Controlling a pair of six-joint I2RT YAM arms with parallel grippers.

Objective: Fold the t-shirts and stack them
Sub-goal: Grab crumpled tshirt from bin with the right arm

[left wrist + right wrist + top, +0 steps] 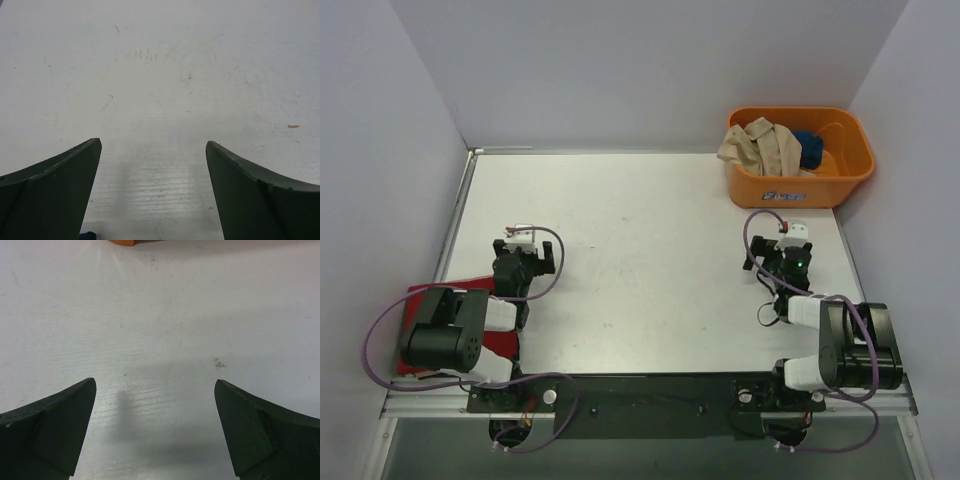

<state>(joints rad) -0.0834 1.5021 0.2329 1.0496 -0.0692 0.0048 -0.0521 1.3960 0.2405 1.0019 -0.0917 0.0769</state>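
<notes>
The tan t-shirt (757, 145) is bunched up in the orange bin (850, 172), with the dark blue t-shirt (807, 148) touching its side. Both lie ahead of your right gripper (780, 250), with bare table between. It's a heap, so there's no real long axis to line up on. The right arm's way nearer, I'd say; the left gripper (525, 255) is well apart from the bin. Both sets of jaws are spread wide, holding nothing. The red t-shirt (420, 293) sits behind the left gripper, partly under that arm.
</notes>
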